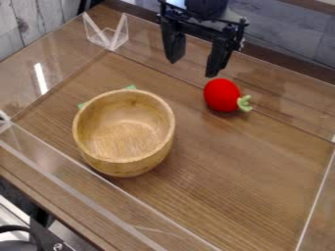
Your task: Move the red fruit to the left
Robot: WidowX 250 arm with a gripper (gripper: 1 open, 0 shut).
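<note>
Fingers [195, 66]: one pair, black, standing open and hanging over the far part of the scene, a gap showing between the tips; holding nothing.

Fruit [222, 94]: one, red, round, matte, with a green leafy stem [245, 102] pointing to the right. Lying on the tabletop [229, 176] right of centre, on the near side of the fingers and nearest the right one; sitting to the right of the bowl and somewhat farther off, well apart from it.

Bowl [124, 131]: one, pale wooden, round, wide. Standing upright on the left half of the tabletop, its hollow facing up and showing bare wood inside.

Green piece [89, 103]: one, showing only in part, lying just beyond the bowl's far rim; the bowl is hiding the rest.

White item [105, 33]: one, thin-lined, lying at the far left; probably a wire or mesh thing, the view being too coarse to settle it.

Tabletop: one, brown, wood-grained, carrying the fruit and the bowl. Black equipment [23, 238] is showing beyond its edge at the near left corner.
</note>
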